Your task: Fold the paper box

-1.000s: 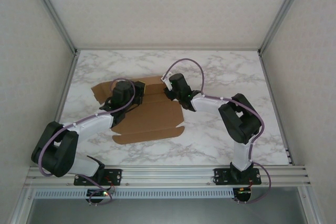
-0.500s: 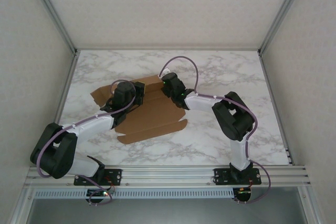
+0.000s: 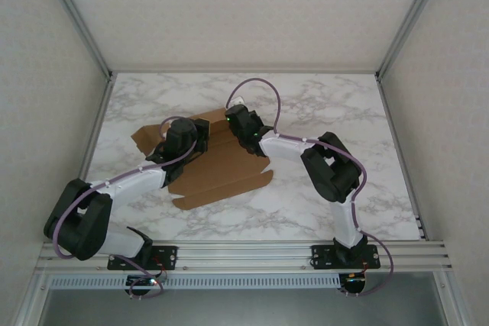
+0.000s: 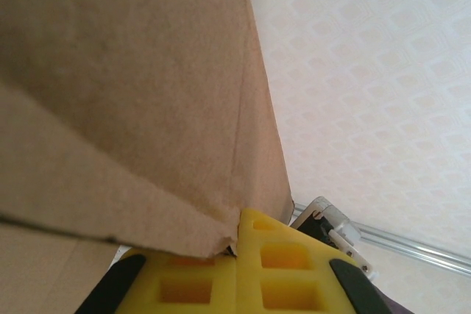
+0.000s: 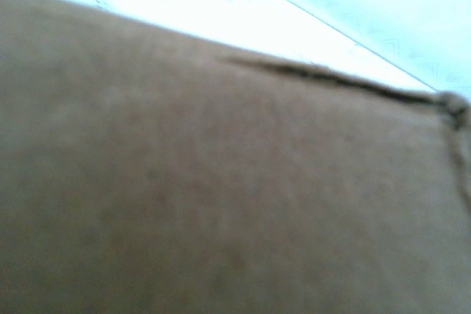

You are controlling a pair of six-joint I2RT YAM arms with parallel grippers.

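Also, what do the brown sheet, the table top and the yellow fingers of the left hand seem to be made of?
The paper box: matte brown cardboard, with fibrous grain and pressed creases. The table: white with grey veins, so marble or perhaps a printed laminate. The fingers of the left hand: yellow, moulded with square pockets, probably plastic or rubber.

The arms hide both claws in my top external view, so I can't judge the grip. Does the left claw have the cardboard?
Observer: Yes. Left wrist view: the left claw has its yellow pads closed on a flap corner of the paper box.
Operator: And the right claw?
Observer: Cannot tell open or shut. The right wrist view is blurred, cardboard close to the lens, with a dark cut line across it.
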